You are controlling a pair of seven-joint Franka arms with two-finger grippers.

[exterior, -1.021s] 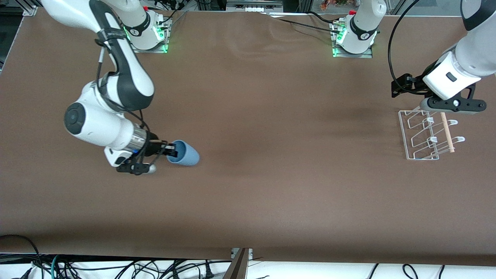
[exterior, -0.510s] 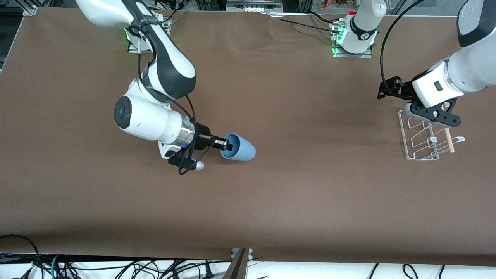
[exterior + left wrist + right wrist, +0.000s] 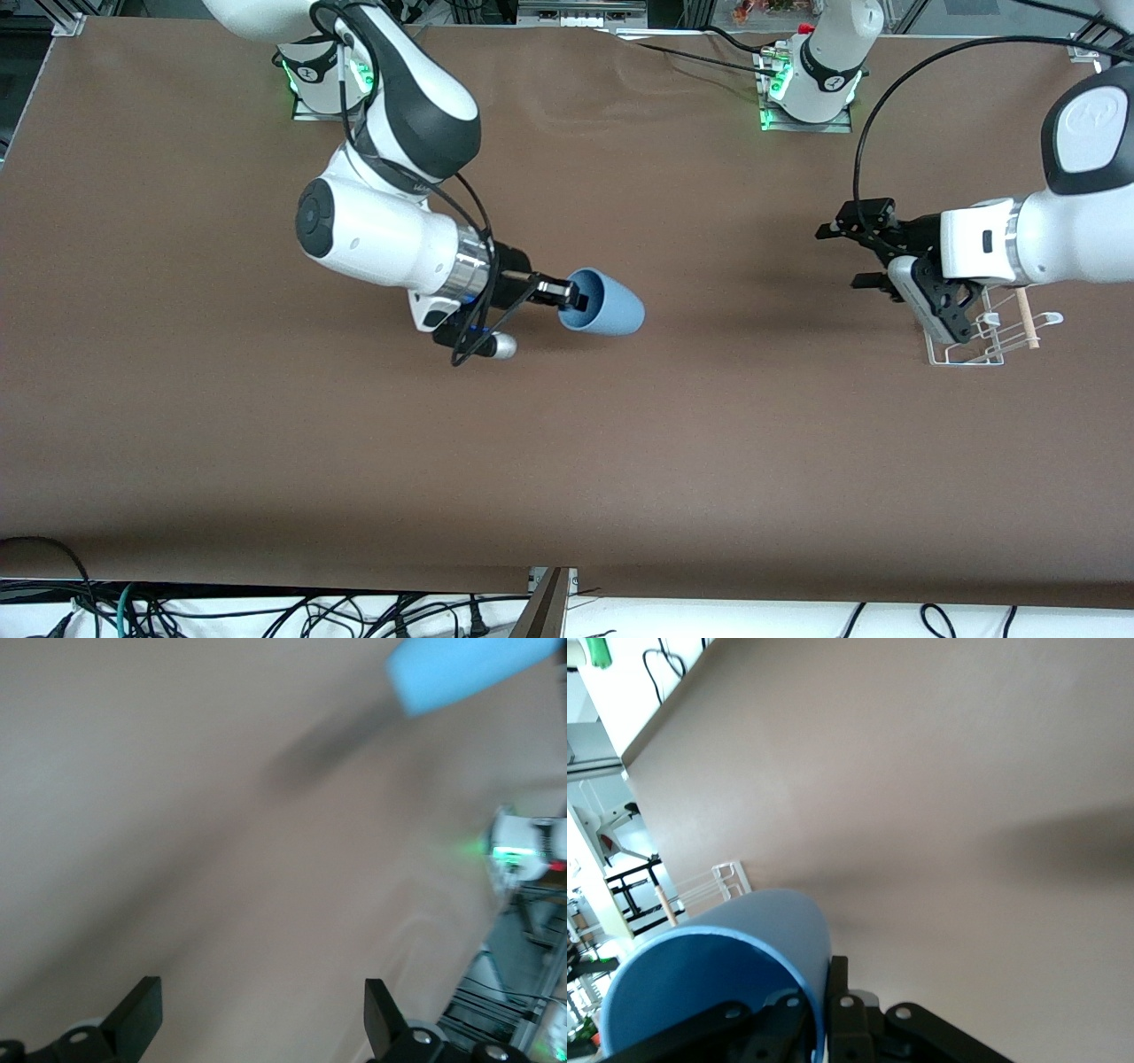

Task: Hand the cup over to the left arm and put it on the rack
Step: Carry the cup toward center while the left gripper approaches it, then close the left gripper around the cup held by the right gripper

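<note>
Bare brown table (image 3: 567, 461) lies wide open between me and the camera-side edge. My right gripper (image 3: 560, 293) is clamped on the rim of the cup (image 3: 607, 304), carried on its side over mid-table. Open tabletop separates it from my left gripper (image 3: 858, 250), fingers spread and empty, beside the rack (image 3: 974, 341) at the left arm's end. I can read no writing.

Light-blue cup (image 3: 605, 303) sideways above table; rack (image 3: 983, 341) upright.
</note>
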